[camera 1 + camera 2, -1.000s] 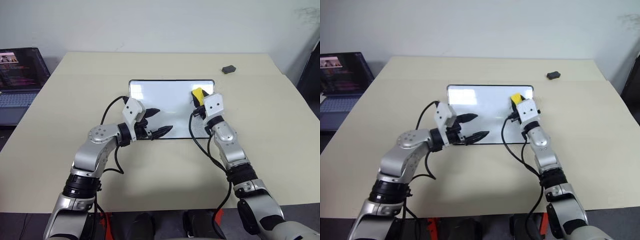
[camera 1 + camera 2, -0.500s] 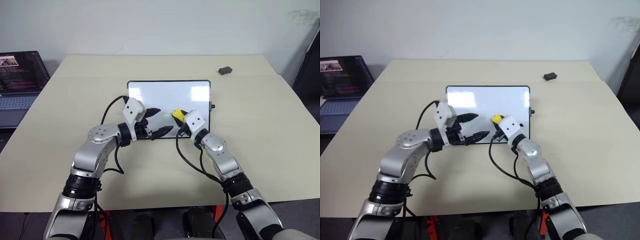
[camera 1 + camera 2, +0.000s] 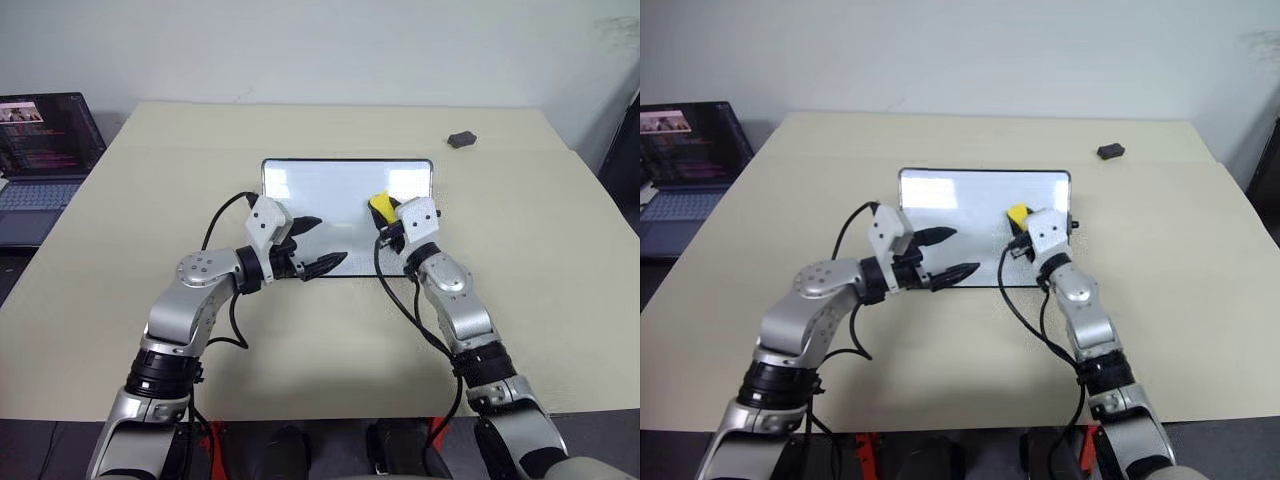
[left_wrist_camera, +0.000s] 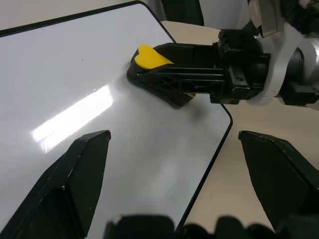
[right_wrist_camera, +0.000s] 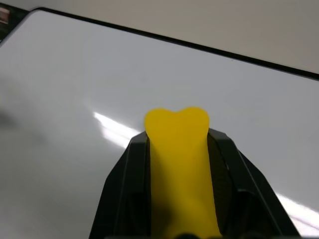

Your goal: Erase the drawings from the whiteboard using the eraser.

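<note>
The whiteboard (image 3: pixel 330 190) lies flat in the middle of the table, white and glossy with a thin black frame. My right gripper (image 3: pixel 384 214) is shut on the yellow eraser (image 3: pixel 379 206) and holds it against the board's right half. The eraser (image 4: pixel 149 57) also pokes out between the black fingers (image 5: pixel 122 194) in both wrist views. My left gripper (image 3: pixel 321 243) stands open over the board's near edge, nothing between its fingers. The drawings are out of view; the board surface that shows is plain white.
A small dark grey object (image 3: pixel 461 139) lies at the table's far right. An open laptop (image 3: pixel 40 150) sits off the far left corner. The beige table (image 3: pixel 560 260) has free room on both sides of the board.
My right gripper swept the eraser from the board's far right down to near its middle, then back up to the right half. The left arm stayed still. The camera shifted slightly.
</note>
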Tool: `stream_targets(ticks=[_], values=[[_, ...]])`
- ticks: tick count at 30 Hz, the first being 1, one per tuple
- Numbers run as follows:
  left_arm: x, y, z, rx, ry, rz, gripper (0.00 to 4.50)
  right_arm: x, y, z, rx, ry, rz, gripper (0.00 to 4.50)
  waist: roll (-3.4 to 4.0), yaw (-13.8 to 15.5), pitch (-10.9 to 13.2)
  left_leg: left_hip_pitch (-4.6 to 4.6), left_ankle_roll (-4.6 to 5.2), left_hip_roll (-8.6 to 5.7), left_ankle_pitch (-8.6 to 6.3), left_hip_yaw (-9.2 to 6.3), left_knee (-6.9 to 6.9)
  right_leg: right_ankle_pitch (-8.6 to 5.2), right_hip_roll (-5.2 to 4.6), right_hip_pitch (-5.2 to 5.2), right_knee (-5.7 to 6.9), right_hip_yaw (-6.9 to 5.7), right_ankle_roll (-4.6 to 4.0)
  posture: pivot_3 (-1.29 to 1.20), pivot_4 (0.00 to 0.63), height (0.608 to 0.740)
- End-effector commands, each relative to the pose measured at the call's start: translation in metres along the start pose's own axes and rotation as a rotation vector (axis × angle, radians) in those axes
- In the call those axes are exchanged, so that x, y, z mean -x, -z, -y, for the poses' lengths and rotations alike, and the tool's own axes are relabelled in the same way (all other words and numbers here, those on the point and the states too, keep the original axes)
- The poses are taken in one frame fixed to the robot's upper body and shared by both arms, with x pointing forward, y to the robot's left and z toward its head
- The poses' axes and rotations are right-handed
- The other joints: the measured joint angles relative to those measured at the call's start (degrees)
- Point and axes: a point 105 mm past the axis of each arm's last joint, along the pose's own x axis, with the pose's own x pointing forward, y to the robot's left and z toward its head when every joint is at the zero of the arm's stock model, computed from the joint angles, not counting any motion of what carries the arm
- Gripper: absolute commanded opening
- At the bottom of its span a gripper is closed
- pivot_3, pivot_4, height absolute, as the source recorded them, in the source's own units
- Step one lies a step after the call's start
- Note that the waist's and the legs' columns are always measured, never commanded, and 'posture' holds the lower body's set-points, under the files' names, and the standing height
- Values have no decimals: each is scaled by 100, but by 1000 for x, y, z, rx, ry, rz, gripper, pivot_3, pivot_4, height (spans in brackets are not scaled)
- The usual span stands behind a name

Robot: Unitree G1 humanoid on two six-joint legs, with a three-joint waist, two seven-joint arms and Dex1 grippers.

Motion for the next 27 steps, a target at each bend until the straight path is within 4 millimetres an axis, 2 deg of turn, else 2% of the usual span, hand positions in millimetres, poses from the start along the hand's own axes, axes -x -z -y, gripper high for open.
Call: stream_targets(ticks=[1,3,8,10,14,17,21,27], values=[[0,-14,8,-34,33,40,4500,11,-33,5,-15,-28,80,1144,0,16,0,-26,-1,-1,1,0,6,1,-2,-26,4,0,1,0,150,740],[0,-16,11,-38,52,41,4500,24,-39,9,-25,-44,72,1144,0,52,0,-52,-1,-1,1,1,7,2,-4,-52,6,-2,0,0,150,740],[-1,-21,21,-54,118,37,4500,68,-33,22,-15,-42,-36,1144,0,104,0,-56,2,-6,-1,-2,4,2,-7,-51,0,-4,1,0,150,740],[-1,-23,28,-65,164,32,4500,89,-26,27,-8,-31,-105,1144,1,100,0,-55,3,-7,-1,-2,7,1,-8,-49,0,-5,1,0,150,740],[-5,-26,42,-125,266,11,4500,119,-10,51,7,109,-238,1144,0,79,0,-47,4,-9,-1,-1,8,1,-6,-45,7,-2,2,0,150,740],[-15,-31,55,-163,362,12,4500,140,12,53,-39,167,-371,1144,0,71,0,-40,4,-7,0,2,8,1,0,-41,10,0,2,0,150,740],[-23,-27,66,-175,455,-4,4500,147,28,58,-88,284,-443,1144,3,43,-1,-36,4,-5,0,8,8,1,5,-39,13,6,2,0,150,740],[-32,-21,79,-195,555,-20,4500,147,39,68,-128,405,-481,1144,5,64,-2,-36,4,-6,1,8,9,1,7,-39,12,6,2,0,150,740]])
